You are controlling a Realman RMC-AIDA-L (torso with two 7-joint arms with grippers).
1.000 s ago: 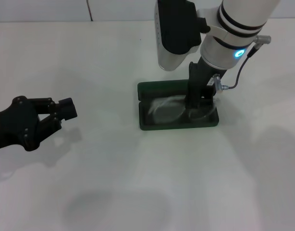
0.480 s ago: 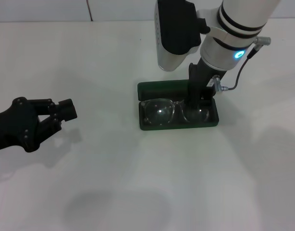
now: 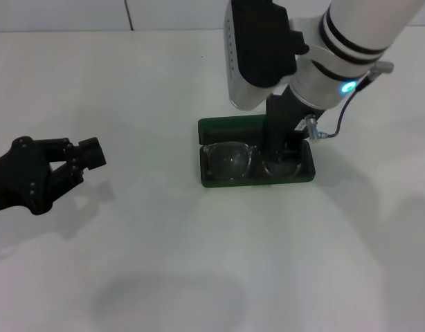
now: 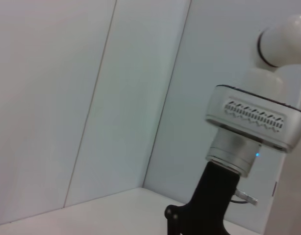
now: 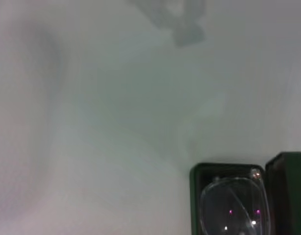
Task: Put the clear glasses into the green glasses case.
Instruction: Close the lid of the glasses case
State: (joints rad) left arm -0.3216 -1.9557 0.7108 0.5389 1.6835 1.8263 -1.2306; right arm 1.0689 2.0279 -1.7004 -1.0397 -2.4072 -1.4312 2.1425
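With the clear glasses (image 3: 254, 160) lying inside the open green glasses case (image 3: 212, 181) at frame centre, the right gripper (image 3: 280, 149) sits low over them, its finger state impossible to tell, so lifting could drag them out; the left gripper (image 3: 77, 160), fingers narrow and empty, idles at left.

A bare robot test bench in a lab-like room

We see a plain white table (image 3: 199, 277) and, behind it, smooth white wall panels (image 4: 67, 98) with thin vertical seams rising from the table's far edge. Nothing homely or shop-like stands near the table; only two robot arms reach over it, one white (image 3: 351, 41) and one black (image 3: 19, 180), with a green glasses case (image 3: 212, 128) lying open on the tabletop near the white arm. That sparse, staged setup points us to a robotics lab.
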